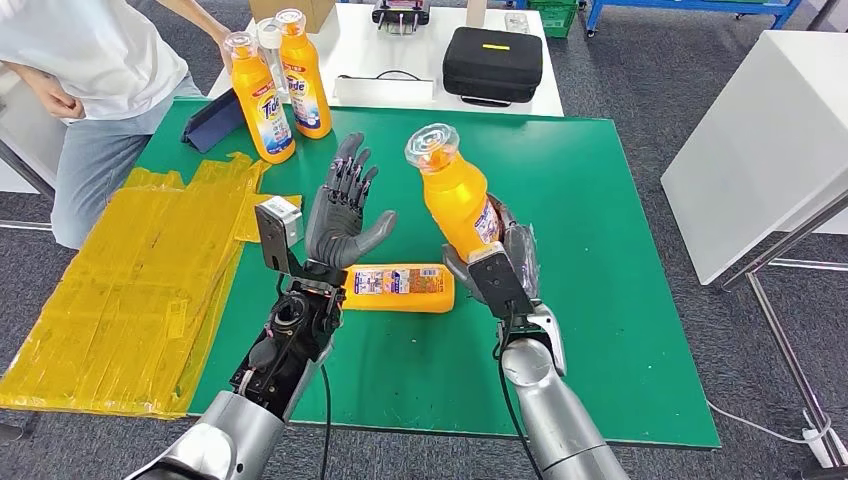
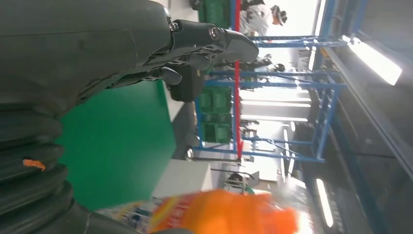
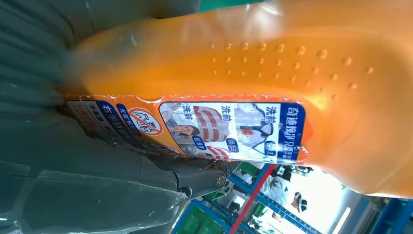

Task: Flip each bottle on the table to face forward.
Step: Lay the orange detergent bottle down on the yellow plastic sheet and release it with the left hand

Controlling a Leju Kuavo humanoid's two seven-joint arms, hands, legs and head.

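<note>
My right hand grips an orange detergent bottle by its lower body and holds it above the green table, tilted with its clear cap toward the left; its back label faces my wrist camera. My left hand is raised beside it, palm toward the bottle, fingers spread and holding nothing. A second orange bottle lies on its side on the table between my forearms. Two more orange bottles stand upright at the table's far left corner, front labels facing me.
Yellow plastic sheets drape over the table's left side. A person stands at the far left with a hand near the upright bottles. A dark blue folder lies by them. Behind stands a white table with a black case.
</note>
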